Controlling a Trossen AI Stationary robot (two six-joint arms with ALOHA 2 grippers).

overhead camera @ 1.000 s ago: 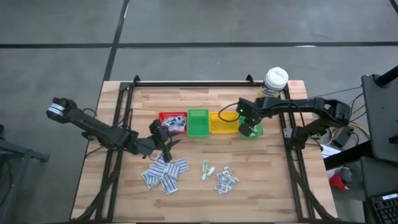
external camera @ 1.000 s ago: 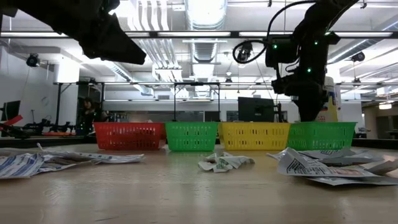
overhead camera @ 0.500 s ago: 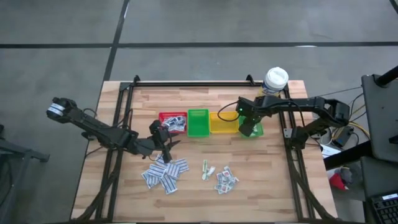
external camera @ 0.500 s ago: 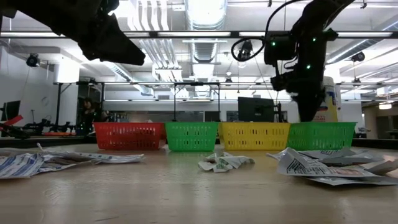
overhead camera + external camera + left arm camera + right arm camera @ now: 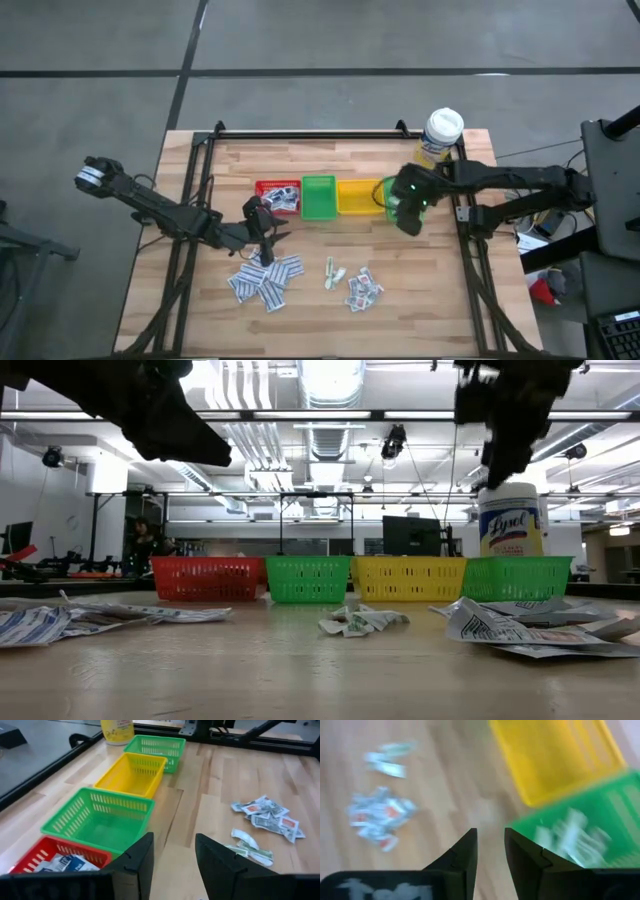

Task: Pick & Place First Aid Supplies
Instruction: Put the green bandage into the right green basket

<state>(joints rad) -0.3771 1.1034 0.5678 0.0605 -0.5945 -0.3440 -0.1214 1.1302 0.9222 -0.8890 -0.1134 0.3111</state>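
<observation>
- Packets [image 5: 264, 280] are lying loose in three heaps on the counter [image 5: 330, 320], since sorting into the row of bins is far from done.
- I am holding my right jaws [image 5: 408, 205] apart and empty beside the far green bin [image 5: 580, 827], where white packets [image 5: 572, 837] are already sitting, apparently dropped there.
- I am keeping my left jaws [image 5: 172, 855] apart and empty near the red bin [image 5: 55, 862], which has packets in it, so they are ready for the nearest heap.
</observation>
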